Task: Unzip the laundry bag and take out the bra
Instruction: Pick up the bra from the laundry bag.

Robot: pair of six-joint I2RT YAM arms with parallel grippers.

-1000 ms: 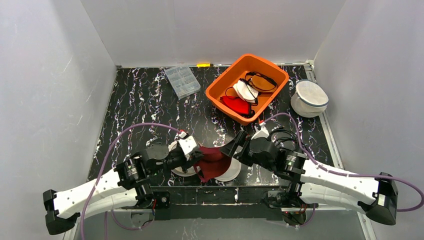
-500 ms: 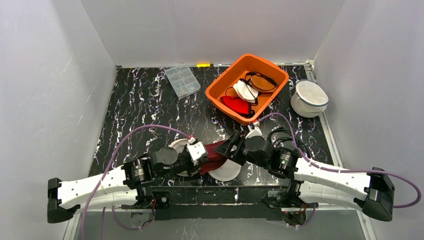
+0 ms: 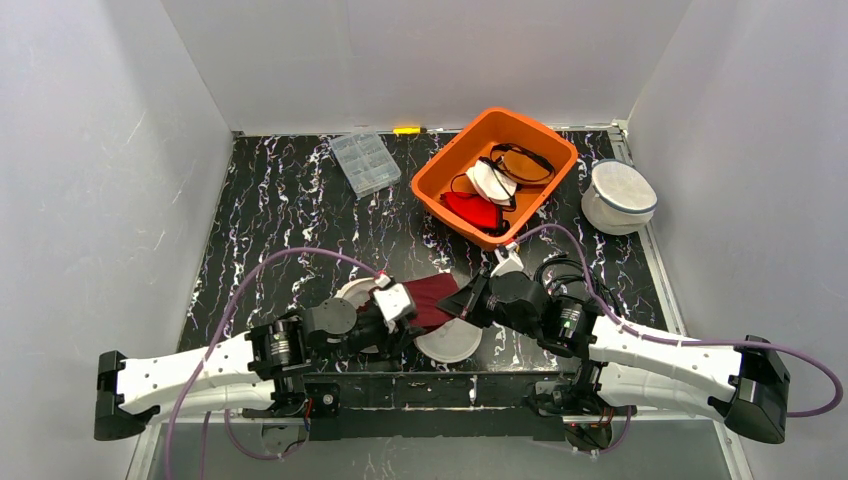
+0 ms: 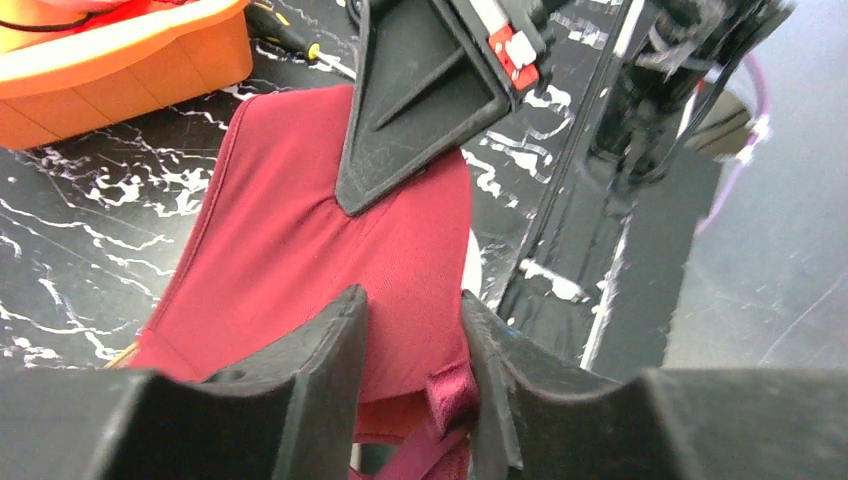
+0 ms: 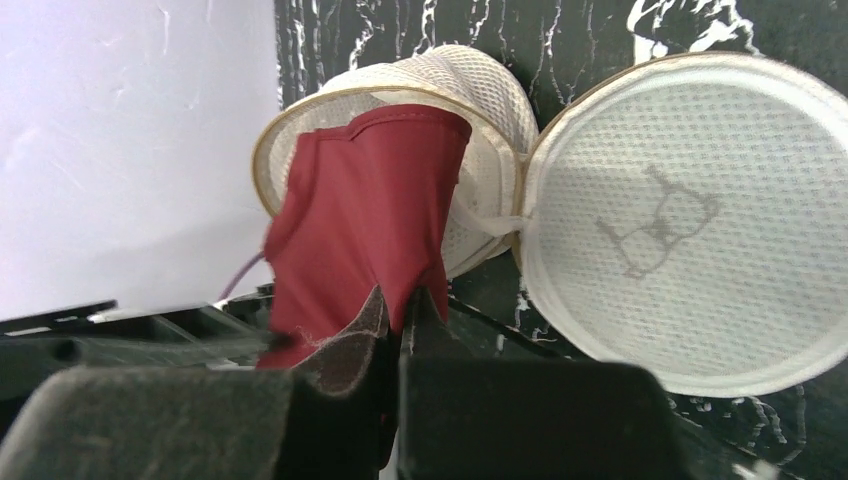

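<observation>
The dark red bra hangs between my two grippers, over the unzipped white mesh laundry bag, whose round lid lies flipped open to the right. My right gripper is shut on an edge of the bra, which stretches above the bag's mouth beside the lid. My left gripper stands slightly open around the bra cloth, a strap resting against its right finger. In the top view the left gripper and right gripper almost face each other.
An orange bin holding other garments stands behind the grippers, close to the bra. A clear plastic box and a yellow-handled tool lie at the back. Another white mesh bag sits at the right edge.
My right gripper has gone from wide open to shut on the bra. My left gripper's jaws have loosened. The bra has stayed over the bag.
</observation>
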